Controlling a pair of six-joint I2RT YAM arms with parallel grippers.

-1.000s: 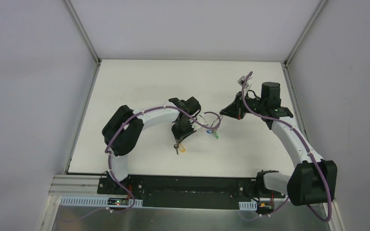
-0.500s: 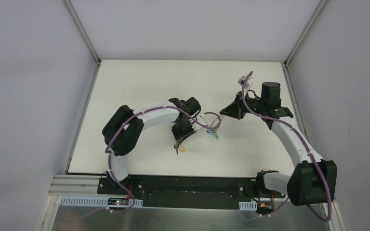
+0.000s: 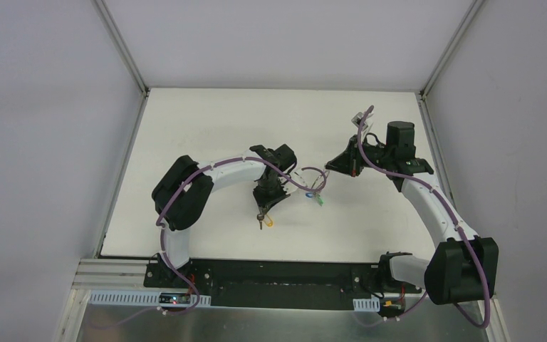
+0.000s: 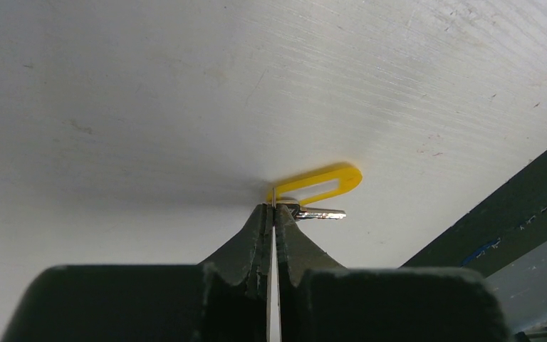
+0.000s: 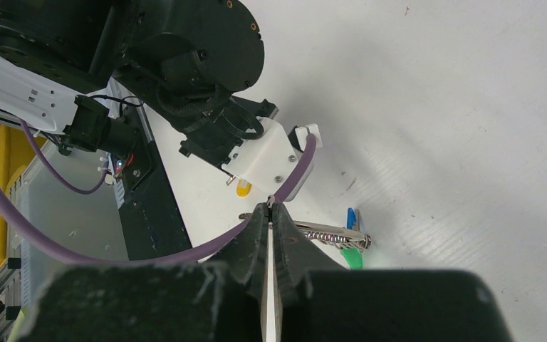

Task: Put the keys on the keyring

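Currently, left end effector [image 4: 274, 208]: closed to a sliver on the yellow-tagged key [image 4: 320, 182]. It pinches the key where the plastic tag joins it, low against the worktop [image 4: 149, 85].
Why held so: we judge that a pinch at the join keeps tag and key together to be offered to the ring.
Right end effector [image 5: 269, 206]: its fingers are pressed together. The keyring [image 5: 322, 234] lies just past its tips, and we cannot tell whether the ring wire is pinched.
Keyring position: it is near the middle of the worktop, between the two arms. Its silver keys are fanned out, with the blue-headed key [image 5: 352, 216] among them.
Green-headed key [image 5: 355, 258]: it lies just beside the blue head at the end of the fan. We cannot tell whether it is threaded on.
Left arm [image 3: 221, 171]: the elbow swings out to the left and the forearm sweeps toward the centre. The wrist tips steeply down.
Right arm [image 3: 434, 203]: the elbow sits low at the right and the forearm reaches away from the base. The wrist turns inward toward the keyring.
Purple cable [image 5: 206, 246]: it loops off the left wrist, close by the right fingertips.
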